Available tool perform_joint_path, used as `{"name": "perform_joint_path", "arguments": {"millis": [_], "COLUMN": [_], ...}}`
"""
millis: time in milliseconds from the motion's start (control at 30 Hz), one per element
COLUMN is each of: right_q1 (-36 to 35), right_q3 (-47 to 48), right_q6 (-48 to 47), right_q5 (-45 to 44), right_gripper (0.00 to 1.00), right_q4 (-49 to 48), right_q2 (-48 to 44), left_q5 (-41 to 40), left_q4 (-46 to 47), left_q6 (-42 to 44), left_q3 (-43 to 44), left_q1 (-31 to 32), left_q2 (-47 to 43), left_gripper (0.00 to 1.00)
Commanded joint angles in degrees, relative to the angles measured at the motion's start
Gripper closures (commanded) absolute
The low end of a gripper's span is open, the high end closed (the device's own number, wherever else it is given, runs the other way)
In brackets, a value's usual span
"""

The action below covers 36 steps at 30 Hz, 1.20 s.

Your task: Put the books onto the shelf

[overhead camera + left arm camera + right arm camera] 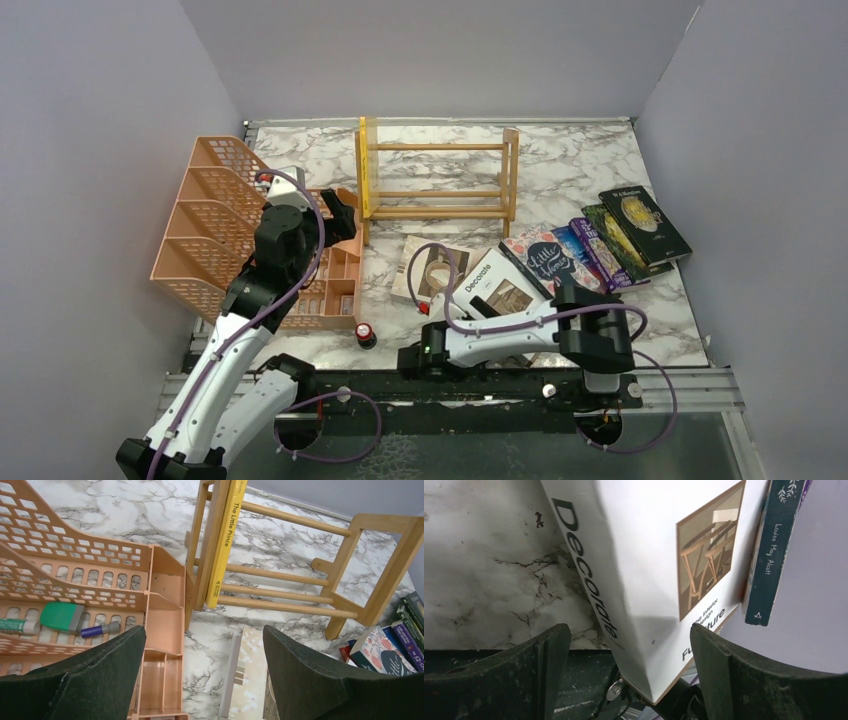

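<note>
One shelved: yellow book [225, 540] upright in shelf [280, 575], ahead of left end effector [203, 630].
left end effector: spread wide, empty, over counter [125, 510].
right end effector [630, 627]: spread wide, Decorate [639, 555] between fingers [524, 675], not pinched.

The marble tabletop [560, 165] carries a light-wood shelf [437, 147] at its far middle, standing upright, with a thin yellow book [362, 170] upright against its left end frame. Just left of the shelf sits an orange mesh tray [205, 220]. Near the front edge stands a small red-capped bottle [365, 333]. In front of the shelf lies a pale white book [430, 268], with the white "Decorate" book [495, 285] just beside it, a near corner jutting past the front edge. To the right, five books overlap in a row: floral [545, 258], blue [573, 245], purple [592, 250], green [618, 243] and dark with gold [645, 225].
</note>
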<state>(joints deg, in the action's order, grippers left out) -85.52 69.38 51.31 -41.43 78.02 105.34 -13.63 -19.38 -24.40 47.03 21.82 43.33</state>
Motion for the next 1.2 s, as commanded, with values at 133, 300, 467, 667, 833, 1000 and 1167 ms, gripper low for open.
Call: {"name": "perform_joint_path", "arguments": {"millis": [133, 300, 467, 667, 833, 1000, 1167], "right_q1": [-0.73, -0.71, -0.62, 0.18, 0.64, 0.66, 0.71], "right_q3": [1.22, 2.28, 3.00, 3.12, 2.95, 2.65, 3.67], "right_q6": [8.46, 9.06, 8.59, 8.61, 8.66, 7.15, 4.63], "right_q5": [-7.85, -11.58, -13.99, -15.08, -16.13, -16.10, -15.44], "right_gripper": [0.03, 0.03, 0.05, 0.17, 0.32, 0.40, 0.46], "right_q4": [2.49, 3.01, 3.10, 3.10, 3.10, 3.06, 2.95], "right_q2": [7.96, 11.85, 13.72, 13.66, 11.50, 7.00, -0.41], "left_q5": [-2.14, -2.36, -2.28, -2.19, -2.03, -2.02, -1.71], "left_q4": [-1.25, -1.28, -1.23, -1.29, -1.28, -1.32, -1.36], "left_q6": [0.44, 0.48, 0.58, 0.33, 0.65, 0.82, 0.94], "left_q3": [1.41, 1.48, 1.69, 1.50, 1.69, 1.84, 1.84], "left_q1": [0.05, 0.05, 0.00, 0.00, -0.01, 0.05, 0.01], "left_q2": [-0.26, 0.40, 1.36, 2.00, 2.18, 2.06, 2.18], "left_gripper": [0.12, 0.12, 0.12, 0.12, 0.12, 0.12, 0.12]}}
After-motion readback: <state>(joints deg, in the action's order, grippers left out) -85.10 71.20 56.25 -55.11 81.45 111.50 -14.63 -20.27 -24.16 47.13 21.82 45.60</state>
